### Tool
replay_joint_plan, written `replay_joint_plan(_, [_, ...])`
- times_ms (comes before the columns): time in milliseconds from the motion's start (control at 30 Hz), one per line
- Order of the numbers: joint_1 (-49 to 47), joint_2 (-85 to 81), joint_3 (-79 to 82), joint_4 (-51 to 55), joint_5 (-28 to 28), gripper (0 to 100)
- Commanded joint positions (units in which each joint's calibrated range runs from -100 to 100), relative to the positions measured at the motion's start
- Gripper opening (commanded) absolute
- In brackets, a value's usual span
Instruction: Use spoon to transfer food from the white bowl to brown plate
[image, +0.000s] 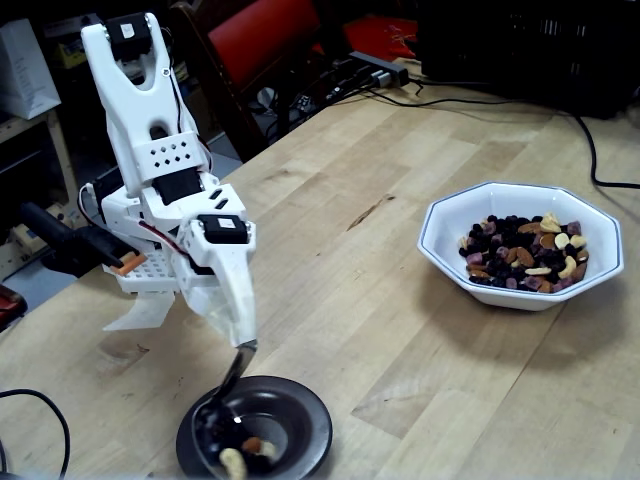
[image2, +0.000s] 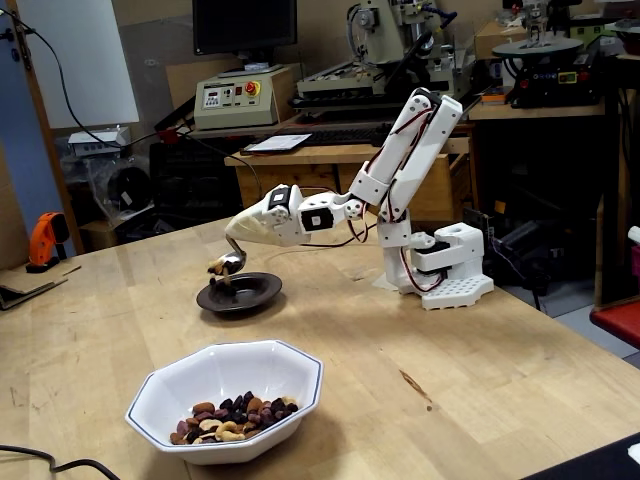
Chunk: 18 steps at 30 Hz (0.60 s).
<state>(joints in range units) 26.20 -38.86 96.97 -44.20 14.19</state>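
Note:
The silver spoon (image: 231, 378) sticks down out of the white arm's end piece, my gripper (image: 244, 338), which is shut on its handle. The spoon is rolled onto its side over the left part of the brown plate (image: 308, 428). A cashew and an almond, part of the food (image: 240, 456), are tipping off it above the plate. In the other fixed view the tilted spoon (image2: 229, 263) hangs just above the plate (image2: 254, 292), with nuts at its lower edge. The white bowl (image: 440, 228) at the right holds the mixed food (image: 524, 254); it is nearest the camera (image2: 160, 385) in the other view.
The arm's white base (image2: 447, 272) stands on the wooden table behind the plate. A black cable (image: 40, 410) lies at the table's left edge and another (image: 590, 150) runs past the bowl. Bare wood separates plate and bowl.

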Motion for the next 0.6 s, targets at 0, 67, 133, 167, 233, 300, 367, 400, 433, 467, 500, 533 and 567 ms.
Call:
replay_joint_plan(0, [-1.91,-0.29,0.73,-0.46,1.22,4])
replay_joint_plan(67, [-1.98,-0.21,0.73,-0.46,1.95,4])
replay_joint_plan(133, [-1.98,-0.21,0.73,-0.46,2.49,4])
replay_joint_plan(167, [-1.98,-0.21,0.73,-0.46,2.78,4])
replay_joint_plan(233, [-2.06,-0.21,0.73,-0.46,3.08,4])
replay_joint_plan(300, [-2.06,-0.21,0.73,-0.46,3.17,4])
replay_joint_plan(367, [-2.06,-0.21,0.73,-0.46,3.17,4])
replay_joint_plan(400, [-2.06,-0.21,0.73,-0.46,3.22,4])
replay_joint_plan(433, [-2.06,-0.21,0.73,-0.46,3.22,4])
replay_joint_plan(467, [-2.06,-0.21,0.73,-0.46,3.22,4])
replay_joint_plan(500, [-2.06,-0.21,0.73,-0.46,3.22,4])
replay_joint_plan(533, [-2.06,-0.21,0.73,-0.46,3.22,4])
replay_joint_plan(567, [-2.06,-0.21,0.73,-0.46,3.27,4])
